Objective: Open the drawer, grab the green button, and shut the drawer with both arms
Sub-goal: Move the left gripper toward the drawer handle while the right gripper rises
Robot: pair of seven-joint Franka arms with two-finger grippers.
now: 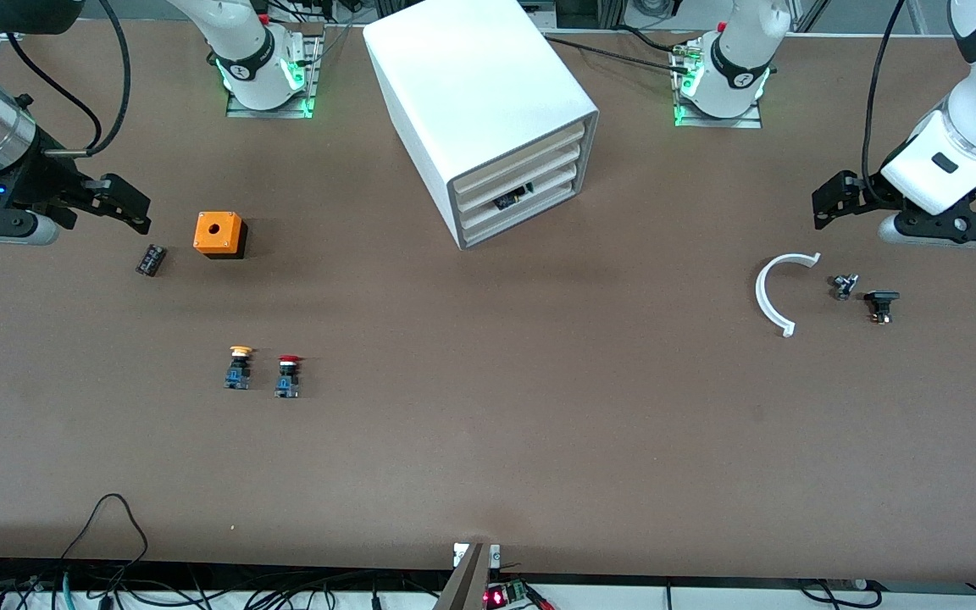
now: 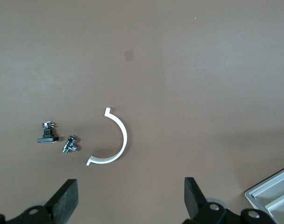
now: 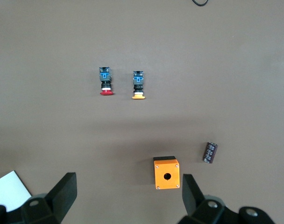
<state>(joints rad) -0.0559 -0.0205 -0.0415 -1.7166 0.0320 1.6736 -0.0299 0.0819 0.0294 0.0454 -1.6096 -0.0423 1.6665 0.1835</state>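
White cabinet (image 1: 475, 102) between the arm bases, four cream drawers (image 1: 522, 186) stacked, all shut, fronts angled toward the left arm's end

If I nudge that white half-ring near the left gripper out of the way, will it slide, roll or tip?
The white half-ring lies flat on the table, so it will probably slide and spin rather than roll or tip. It looks thin and light, likely moving with little force. Pushed at one end, it may pivot toward the small black parts beside it.

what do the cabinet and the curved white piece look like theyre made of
Cabinet: likely painted metal or plastic, smooth satin white with soft glare and rounded edges. Curved white piece: probably matte plastic, thin, uniformly white, with small end tabs.
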